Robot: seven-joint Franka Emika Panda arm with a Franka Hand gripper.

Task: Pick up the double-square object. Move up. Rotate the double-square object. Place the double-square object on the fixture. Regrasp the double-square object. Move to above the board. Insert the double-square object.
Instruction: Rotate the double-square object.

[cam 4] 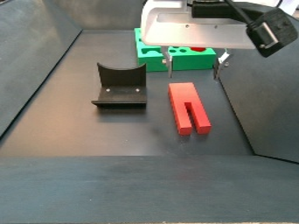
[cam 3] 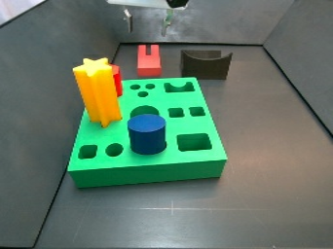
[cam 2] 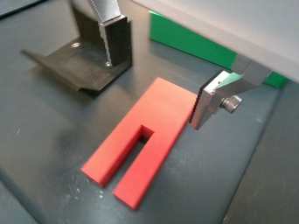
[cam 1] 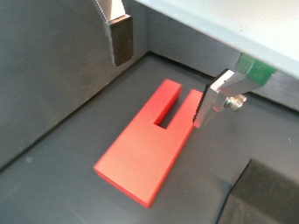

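you are looking at the very first step: picking up the double-square object [cam 4: 188, 107]. it is lying flat on the dark floor, with its two legs pointing away from the board [cam 4: 176, 58] in a side view. the fixture [cam 4: 119, 86] is sitting just beside it, not touching it. the board is lying a little way off, with a yellow star [cam 3: 96, 89] and a blue cylinder [cam 3: 146, 133] standing in it.

the gripper [cam 2: 158, 74] is hanging over the red block and its fingers are spread wide, holding nothing. in both wrist views one finger [cam 1: 121, 41] is sitting off to one side of the block and the other finger [cam 2: 212, 99] is sitting close by its other long edge. they are not touching it, as far as you can tell.

next, i think you are needing to go down until the pads are on both sides of the block, then squeeze, then lift.
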